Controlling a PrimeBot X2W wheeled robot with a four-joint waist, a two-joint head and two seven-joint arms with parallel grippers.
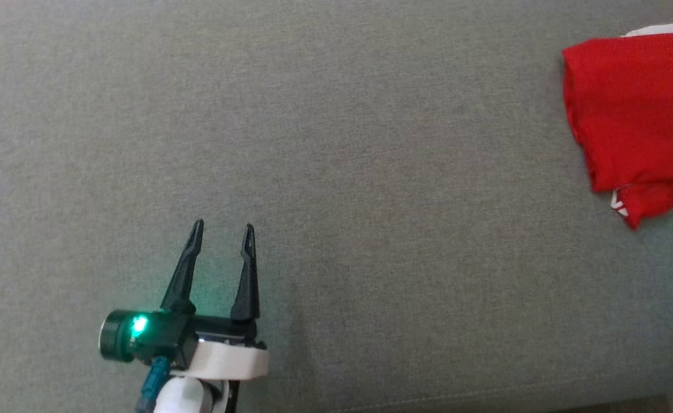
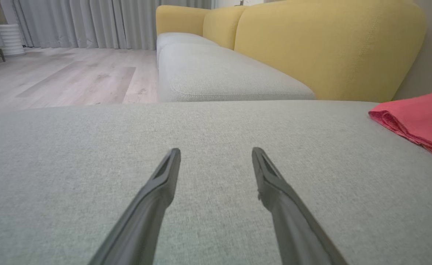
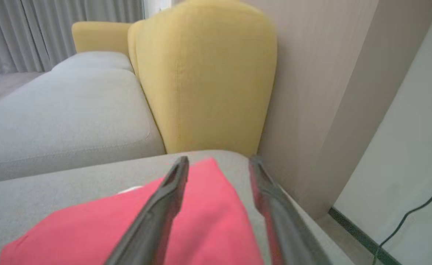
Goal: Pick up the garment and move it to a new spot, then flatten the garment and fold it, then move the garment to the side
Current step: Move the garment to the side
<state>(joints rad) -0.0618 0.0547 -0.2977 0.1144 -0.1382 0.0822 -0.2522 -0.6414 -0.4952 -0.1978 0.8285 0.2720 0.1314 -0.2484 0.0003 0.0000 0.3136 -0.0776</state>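
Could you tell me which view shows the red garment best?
The head view: the garment lies folded, seen from above, though cut at the frame's edge. The left wrist view catches one edge; the right wrist view shows it blurred behind the fingers.

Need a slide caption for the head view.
Open left gripper over grey sofa cushion; folded red garment lies at far right.

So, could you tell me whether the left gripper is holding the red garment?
No, the left gripper is open over bare grey cushion, well apart from the red garment.
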